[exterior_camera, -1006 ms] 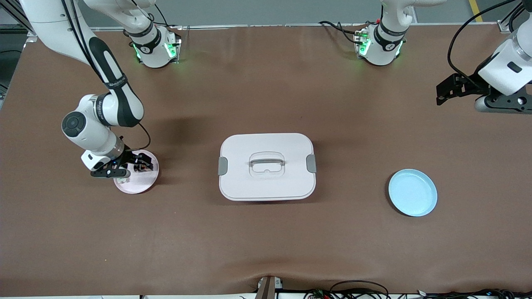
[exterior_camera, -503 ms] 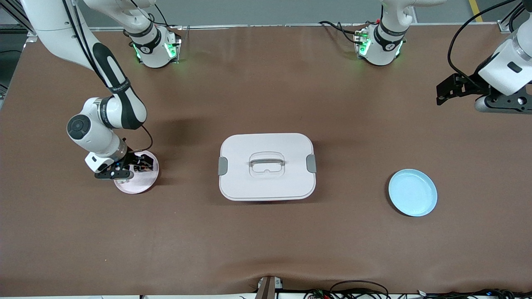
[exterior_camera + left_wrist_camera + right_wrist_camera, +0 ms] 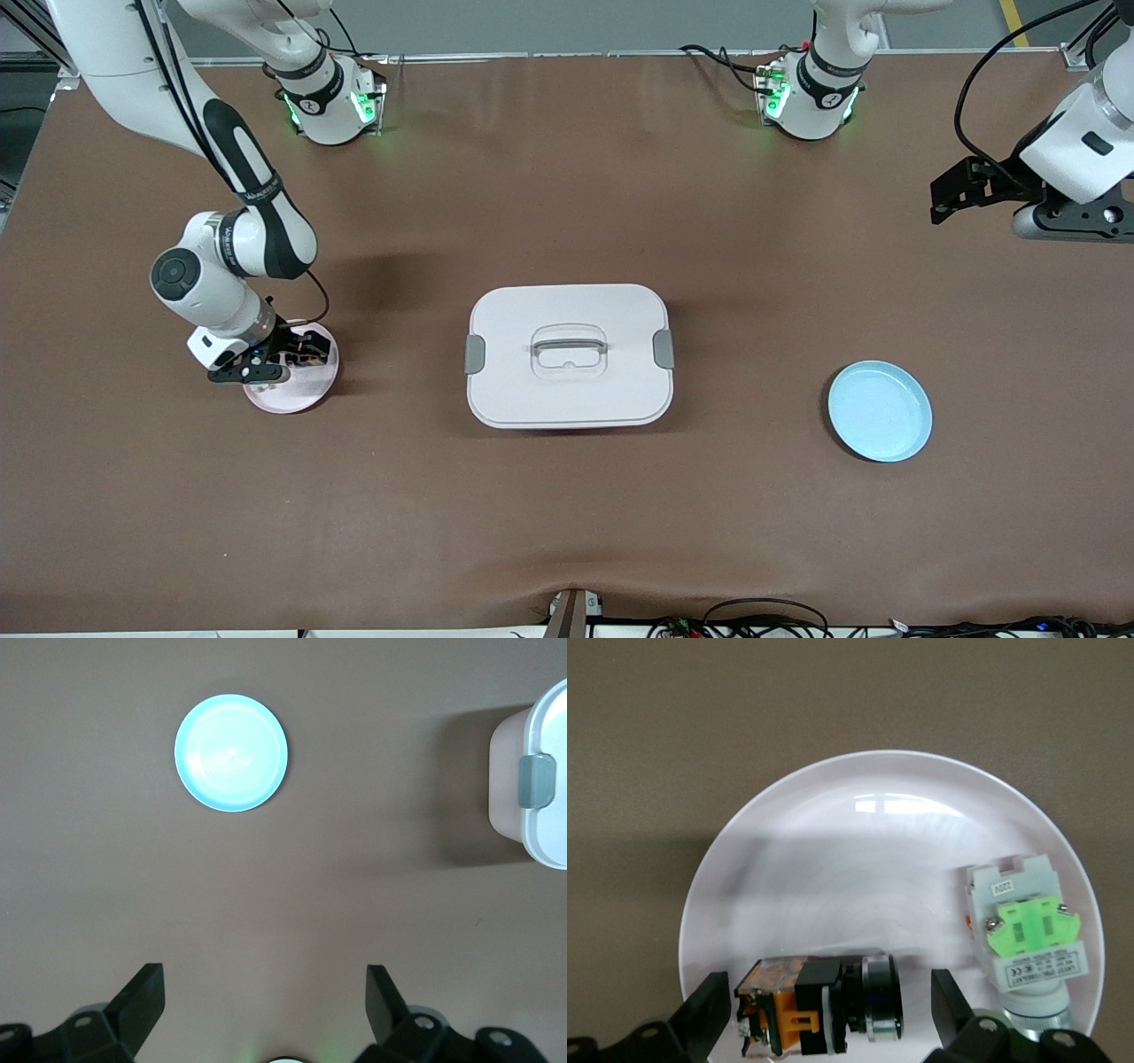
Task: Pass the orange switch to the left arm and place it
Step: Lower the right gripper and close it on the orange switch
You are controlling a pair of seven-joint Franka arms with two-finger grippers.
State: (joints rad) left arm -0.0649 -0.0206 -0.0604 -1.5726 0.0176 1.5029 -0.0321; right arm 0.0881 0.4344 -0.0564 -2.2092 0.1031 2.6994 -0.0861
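The orange switch (image 3: 815, 1005) is seen lying on its side in the pink plate (image 3: 859, 850), at the right arm's end of the table, with its black body and orange mark between the 2 fingers of the right gripper (image 3: 824, 1010). The fingers (image 3: 704, 1010) are spread wide on either side of the switch and no grip on it is shown. A white switch with a green mark (image 3: 1028, 939) is seen in the same plate, just beside the orange one and apart from it. In the front view the right gripper (image 3: 283, 359) is set low over the pink plate (image 3: 297, 394), and the switch itself is mostly hidden there by the gripper.

The blue plate (image 3: 880, 410) is found at the left arm's end of the table, a little nearer to the front camera than the box. The box (image 3: 569, 354) is placed between the 2 plates at the middle of the table, with its lid on and a grey clip at each short side.

The left gripper (image 3: 952, 190) is held up in the air over bare table at the left arm's end, well apart from the blue plate, and that arm is waiting. In the left wrist view its fingers (image 3: 142, 1001) are seen wide apart with nothing between them.
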